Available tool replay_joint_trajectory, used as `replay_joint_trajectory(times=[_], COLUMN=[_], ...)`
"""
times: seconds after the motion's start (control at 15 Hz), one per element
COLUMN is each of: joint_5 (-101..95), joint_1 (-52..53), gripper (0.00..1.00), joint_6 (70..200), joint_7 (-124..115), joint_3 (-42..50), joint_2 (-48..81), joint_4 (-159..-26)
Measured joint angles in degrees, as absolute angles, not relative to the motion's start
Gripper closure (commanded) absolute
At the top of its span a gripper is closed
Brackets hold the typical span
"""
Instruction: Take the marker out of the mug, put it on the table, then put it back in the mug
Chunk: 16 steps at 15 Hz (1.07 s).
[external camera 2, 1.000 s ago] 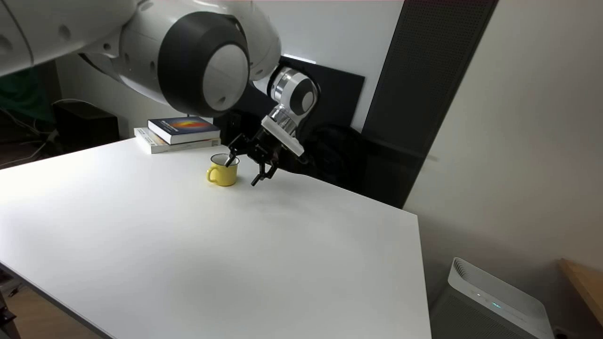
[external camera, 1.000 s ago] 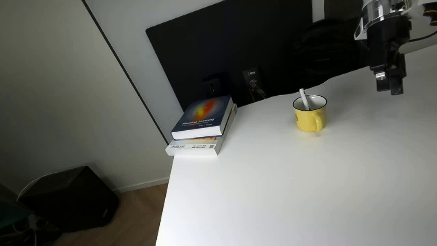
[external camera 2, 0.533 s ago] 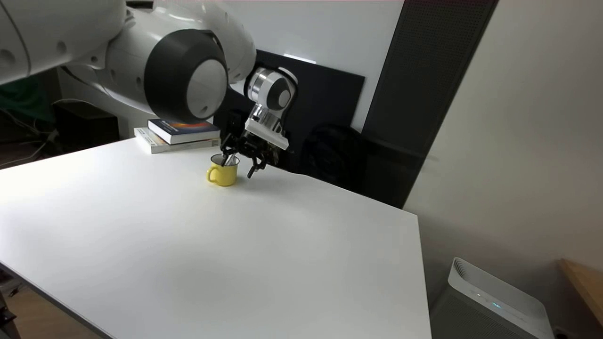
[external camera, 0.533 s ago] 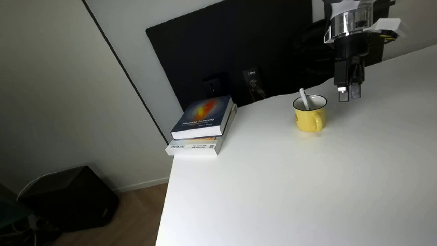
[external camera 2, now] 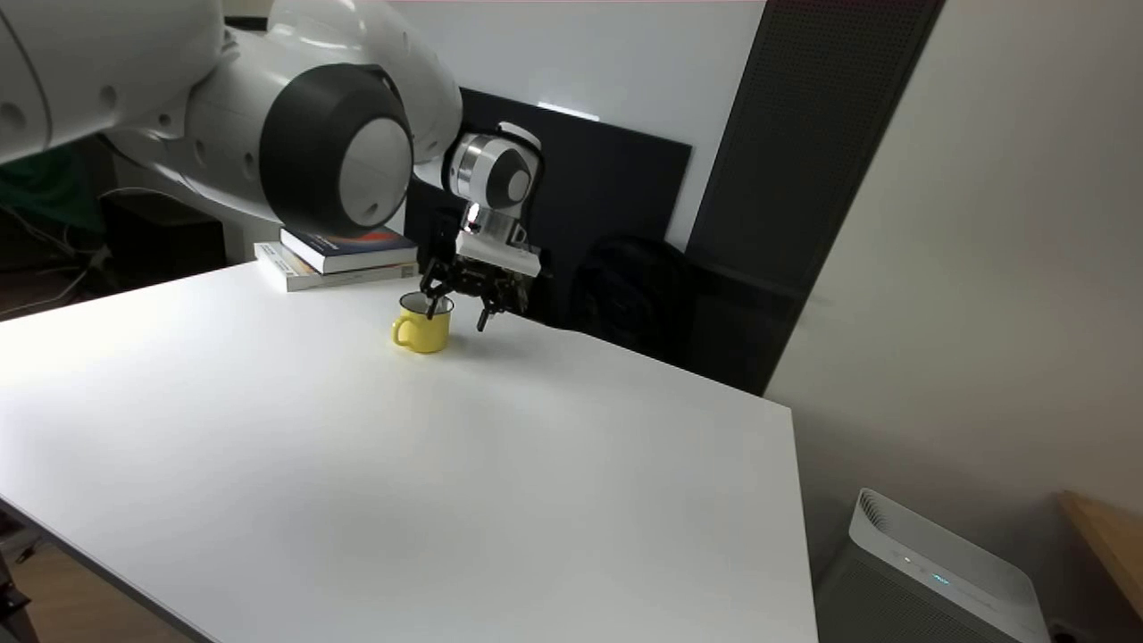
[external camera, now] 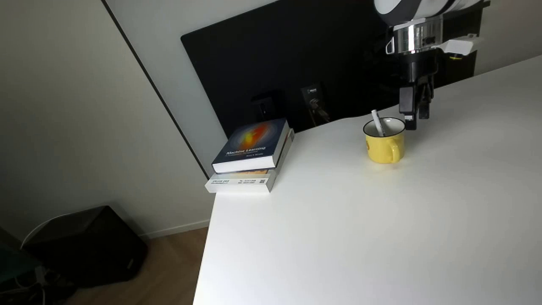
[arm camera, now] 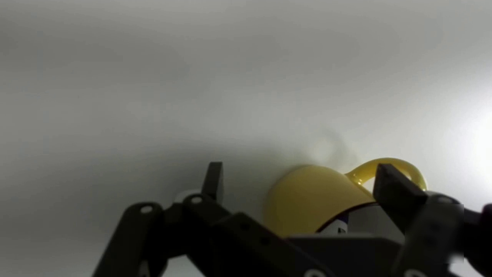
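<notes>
Currently the yellow mug (external camera: 383,150) holds the white marker (external camera: 378,123), tilted, its printing too small to read. My tool (external camera 2: 456,321) hangs by the mug's rim, fingers apart; whether one touches it I can't tell. Farther from the mug, on the same bench (external camera: 338,237), I read "Machine Learning" on the upper book (external camera: 250,144), stacked on a lower book (external camera: 239,182). Behind the mug stands a black panel (external camera: 262,63).
</notes>
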<state>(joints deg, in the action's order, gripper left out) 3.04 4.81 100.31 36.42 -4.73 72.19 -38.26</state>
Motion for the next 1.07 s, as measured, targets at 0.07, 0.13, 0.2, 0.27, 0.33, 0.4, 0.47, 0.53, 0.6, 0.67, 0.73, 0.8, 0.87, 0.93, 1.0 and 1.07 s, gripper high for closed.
replay_joint_trajectory(times=[0.07, 0.13, 0.2, 0.27, 0.33, 0.4, 0.47, 0.53, 0.6, 0.67, 0.73, 0.8, 0.87, 0.93, 1.0, 1.07], joint_5=[2.7, 2.4, 2.1, 1.9, 1.7, 1.3, 0.9, 0.5, 0.0, -0.3, -0.3, -0.3, -0.3, -0.3, -0.3, -0.3], joint_1=[5.1, 5.3, 5.6, 5.8, 6.0, 6.2, 6.4, 6.6, 6.9, 7.1, 7.3, 7.4, 7.4, 7.4, 7.4, 7.4], gripper=[0.00, 0.00, 0.00, 0.00, 0.00, 0.00, 0.00, 0.00, 0.00, 0.00, 0.00, 0.00, 0.00, 0.00, 0.00, 0.00], joint_6=[100.3, 100.3, 99.8, 99.2, 98.9, 98.8, 99.0, 99.2, 99.5, 100.1, 101.1, 102.4, 103.6, 104.6, 105.3, 106.0], joint_7=[36.4, 36.4, 36.4, 36.4, 36.4, 36.4, 36.4, 36.4, 36.4, 36.4, 36.4, 36.4, 36.4, 36.4, 36.3, 36.3], joint_3=[-4.6, -4.6, -4.5, -4.4, -4.3, -4.1, -3.8, -3.6, -3.2, -3.0, -2.8, -2.6, -2.6, -2.6, -2.5, -2.5], joint_2=[72.2, 72.2, 72.2, 72.2, 72.2, 72.2, 72.2, 72.2, 72.2, 72.2, 72.2, 72.2, 72.2, 72.3, 72.3, 72.3], joint_4=[-38.1, -37.9, -37.7, -37.4, -37.1, -36.8, -36.6, -36.5, -36.3, -36.1, -36.1, -36.0, -36.0, -36.0, -36.0, -36.0])
